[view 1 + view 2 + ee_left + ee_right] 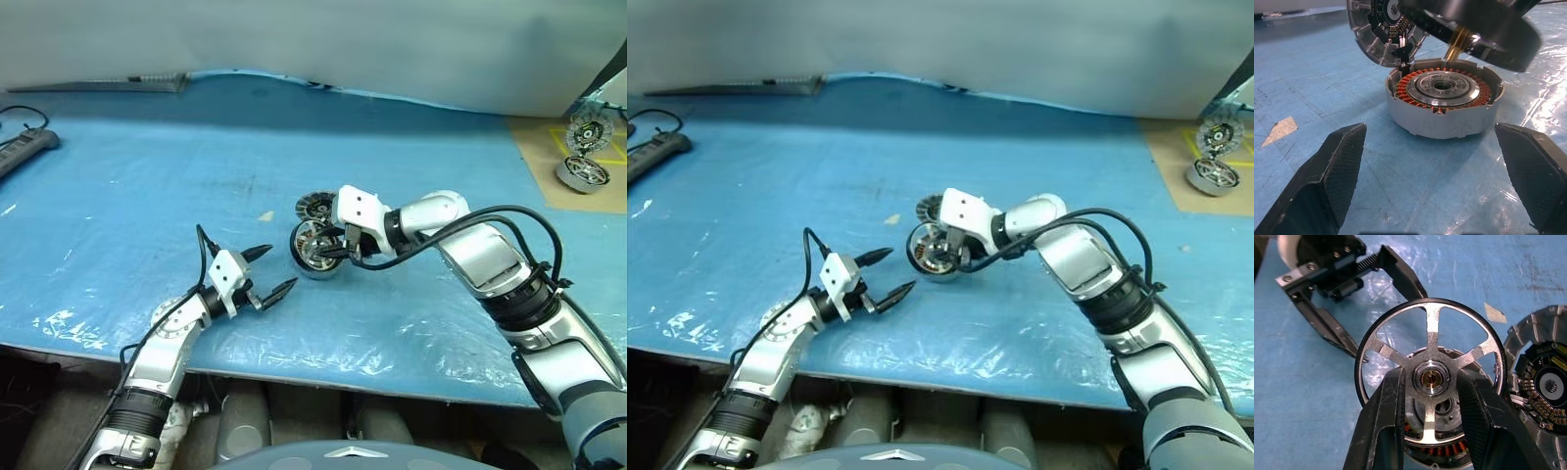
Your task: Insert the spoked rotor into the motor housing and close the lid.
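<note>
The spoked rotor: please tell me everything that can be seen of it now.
The spoked rotor is a flat metal wheel: six silver spokes, a central hub with a brass-coloured bore, and a dark rim. The right pincer grips it at the hub, a finger on either side. It is held just above the open motor housing, whose copper windings show through its spokes; not yet seated.

You have the motor housing [315, 253] sitting on the table [147, 196] near its front-middle, with the lid [313, 207] standing open just behind it, joined at the housing's far edge. The right tool [333, 251] reaches in from the right and holds the spoked rotor [1431, 376] just over the housing's mouth. Your left tool [266, 271] hangs to the left of the housing, apart from it, pointing toward it. Far right on the table lies a duplicate motor [583, 174]; a power strip [24, 149] lies at the far left.
</note>
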Robot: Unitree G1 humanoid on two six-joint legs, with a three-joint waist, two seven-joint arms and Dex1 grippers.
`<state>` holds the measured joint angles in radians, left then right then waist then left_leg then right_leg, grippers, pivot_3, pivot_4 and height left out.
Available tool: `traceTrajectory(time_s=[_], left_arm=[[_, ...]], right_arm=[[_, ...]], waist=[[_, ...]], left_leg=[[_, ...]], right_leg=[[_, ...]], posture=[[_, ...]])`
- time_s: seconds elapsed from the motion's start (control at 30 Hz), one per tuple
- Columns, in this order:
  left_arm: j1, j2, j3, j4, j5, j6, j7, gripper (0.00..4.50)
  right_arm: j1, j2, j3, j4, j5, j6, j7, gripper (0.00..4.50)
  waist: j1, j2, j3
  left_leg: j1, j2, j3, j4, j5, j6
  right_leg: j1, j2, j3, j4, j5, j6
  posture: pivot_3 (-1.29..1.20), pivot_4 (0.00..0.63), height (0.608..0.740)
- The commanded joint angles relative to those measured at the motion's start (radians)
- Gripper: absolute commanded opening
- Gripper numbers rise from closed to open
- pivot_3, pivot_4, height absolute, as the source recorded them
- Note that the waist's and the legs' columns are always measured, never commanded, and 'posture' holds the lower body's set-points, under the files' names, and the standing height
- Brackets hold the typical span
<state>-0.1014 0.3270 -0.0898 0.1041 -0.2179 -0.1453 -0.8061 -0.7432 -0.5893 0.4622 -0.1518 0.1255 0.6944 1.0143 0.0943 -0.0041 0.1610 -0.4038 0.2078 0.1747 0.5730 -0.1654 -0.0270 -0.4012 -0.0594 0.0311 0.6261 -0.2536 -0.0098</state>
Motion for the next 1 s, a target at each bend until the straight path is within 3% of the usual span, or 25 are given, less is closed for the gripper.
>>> traceTrajectory(time_s=[0.03,0.87,1.0], left_arm=[[0.005,-0.004,-0.003,-0.029,-0.008,-0.013,0.000,4.50],[0.012,-0.006,-0.005,-0.032,-0.006,-0.015,0.007,4.50],[0.011,-0.004,-0.003,-0.033,-0.006,-0.012,0.006,4.50]], right_arm=[[-0.029,0.015,-0.010,0.027,-0.024,-0.038,-0.008,1.22],[0.030,0.007,0.010,0.057,-0.084,-0.056,0.044,1.22],[0.019,0.023,0.003,0.070,-0.092,-0.048,0.033,2.57]], waist=[[0.000,0.000,0.000],[0.000,0.000,0.000],[-0.001,0.000,0.000]], left_leg=[[0.000,0.000,0.000,0.000,0.000,0.000],[0.000,0.000,0.000,0.000,0.000,0.000],[0.001,0.000,0.000,0.000,0.000,0.000]], right_leg=[[0.000,0.000,0.000,0.000,0.001,0.001],[0.000,0.000,0.000,0.000,0.002,0.003],[0.000,0.000,0.000,0.001,0.002,0.003]], posture=[[0.00,0.150,0.740],[0.00,0.150,0.740],[0.00,0.150,0.740]])
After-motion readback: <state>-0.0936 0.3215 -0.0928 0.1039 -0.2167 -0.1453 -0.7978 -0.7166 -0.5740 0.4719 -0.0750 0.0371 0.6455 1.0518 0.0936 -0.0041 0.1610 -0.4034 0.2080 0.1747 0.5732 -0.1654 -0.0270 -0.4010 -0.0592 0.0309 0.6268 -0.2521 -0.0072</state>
